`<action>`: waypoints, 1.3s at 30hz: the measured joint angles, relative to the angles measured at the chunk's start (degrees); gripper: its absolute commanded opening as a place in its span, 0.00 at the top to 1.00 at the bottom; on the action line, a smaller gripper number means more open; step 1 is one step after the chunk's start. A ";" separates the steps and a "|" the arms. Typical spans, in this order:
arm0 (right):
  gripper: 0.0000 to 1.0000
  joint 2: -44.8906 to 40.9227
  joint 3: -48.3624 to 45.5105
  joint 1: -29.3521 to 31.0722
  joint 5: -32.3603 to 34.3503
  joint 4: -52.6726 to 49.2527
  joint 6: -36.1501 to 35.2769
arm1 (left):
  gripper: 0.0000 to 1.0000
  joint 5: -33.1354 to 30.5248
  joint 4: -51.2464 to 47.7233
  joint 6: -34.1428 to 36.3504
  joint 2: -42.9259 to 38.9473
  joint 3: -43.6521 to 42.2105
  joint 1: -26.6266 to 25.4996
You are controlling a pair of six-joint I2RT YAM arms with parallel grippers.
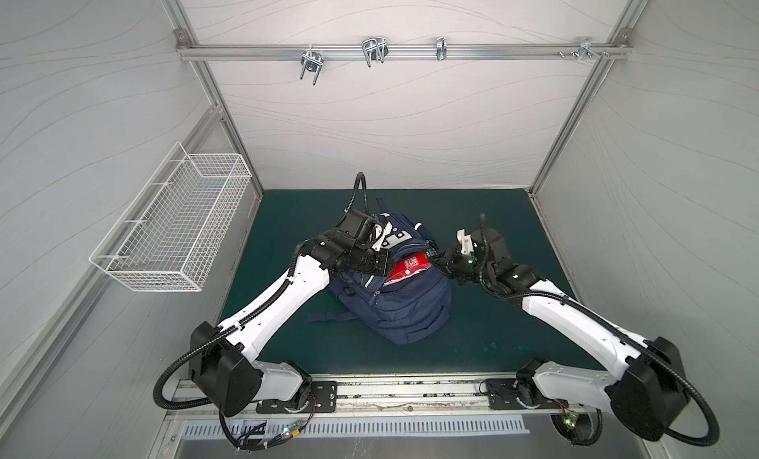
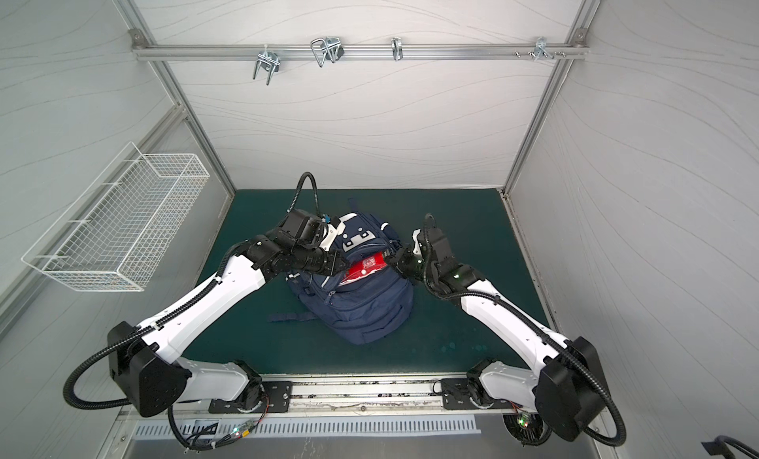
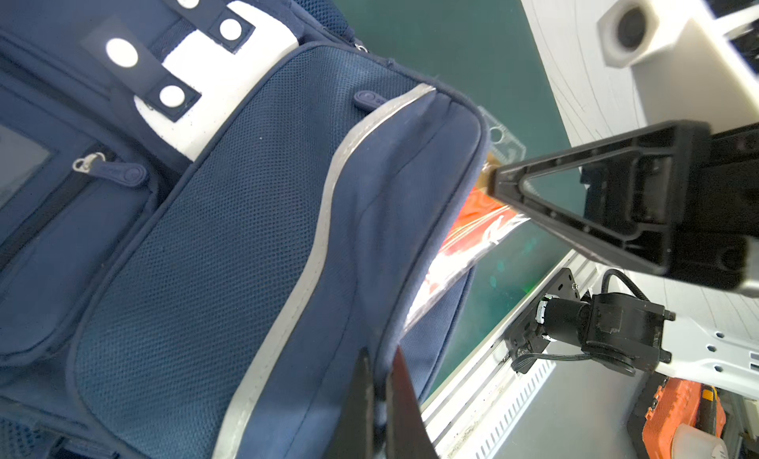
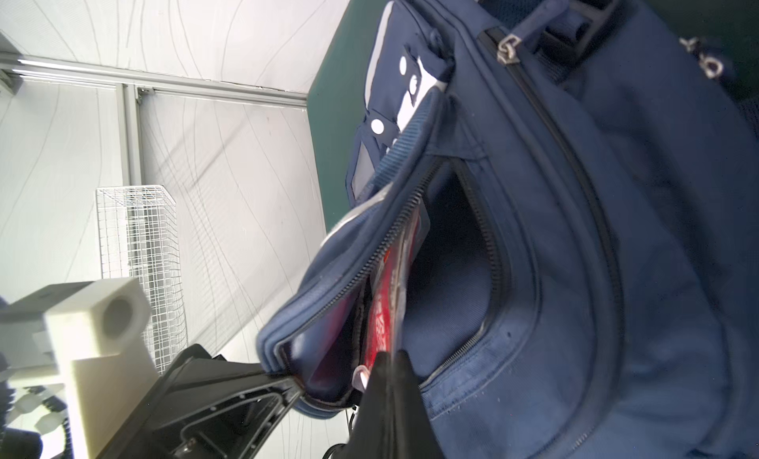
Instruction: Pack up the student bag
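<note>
- The black elbows of the left arm and the right arm stand closest to the top camera, raised above the front rail that carries both bases.
- From each elbow a white forearm slopes inward and toward the back wall, so the two wrists meet over the middle of the green mat.
- The left gripper reaches in from the left; its fingers are pressed together on the edge of the front flap of the student bag, pinching the navy fabric.
- The right gripper points leftward at the bag and is clamped on the clear end of the red packet.
- The packet is partly inside the open zip mouth, with its outer end sticking out toward the right gripper.
- The bag lies at the centre of the mat, between the two grippers, with one strap trailing out to its left.
- Count: two arms, one bag, one red packet, one white wire basket on the left wall, and four metal hooks on the back rail.
</note>
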 measured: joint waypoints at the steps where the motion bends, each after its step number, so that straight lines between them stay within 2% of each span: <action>1: 1.00 0.04 -0.39 0.24 0.17 -0.02 0.28 | 1.00 0.11 0.07 0.15 0.00 0.00 -0.04; 4: 1.00 2.97 0.57 0.85 -0.59 0.28 0.39 | 1.00 1.01 0.22 0.37 0.00 -0.02 0.00; 9: 1.00 13.09 5.44 3.43 -1.79 4.07 -1.33 | 1.00 2.60 1.49 -0.11 0.00 -1.29 -0.02; 15: 1.00 18.49 7.37 5.01 -2.25 8.46 -1.77 | 1.00 2.97 2.78 -1.79 0.00 -3.23 0.33; 16: 0.94 18.97 7.52 5.05 -2.23 8.57 -1.92 | 1.00 2.95 2.93 -2.12 0.00 -3.41 0.37; 18: 0.67 19.28 7.54 5.05 -2.16 8.28 -2.25 | 1.00 3.06 3.26 -2.58 0.00 -3.63 0.39; 19: 0.57 19.19 7.54 5.11 -2.12 7.85 -2.84 | 1.00 3.26 3.61 -2.82 0.00 -3.69 0.33; 20: 0.52 18.88 7.54 5.22 -1.97 7.08 -3.23 | 0.98 3.50 3.93 -2.97 0.00 -3.72 0.33; 22: 0.42 17.07 7.54 5.18 -1.07 3.30 -4.92 | 0.80 3.96 4.22 -3.32 0.00 -3.72 0.33; 24: 0.39 14.14 7.54 4.98 0.39 -1.16 -6.71 | 0.64 4.70 4.57 -4.44 0.00 -3.72 0.28; 27: 0.33 7.96 7.61 3.82 2.93 -8.79 -9.79 | 0.49 5.05 5.86 -6.49 -0.26 -4.00 0.42; 31: 0.34 1.07 8.98 3.08 6.49 -18.12 -14.69 | 0.41 4.02 6.05 -10.91 -2.80 -6.21 2.05; 34: 0.36 -2.16 9.46 4.81 9.88 -23.28 -18.47 | 0.38 2.21 4.17 -14.62 -5.68 -7.50 4.87; 39: 0.37 -3.80 10.40 15.10 18.12 -31.17 -25.68 | 0.35 2.64 1.14 -22.40 -13.27 -15.28 12.72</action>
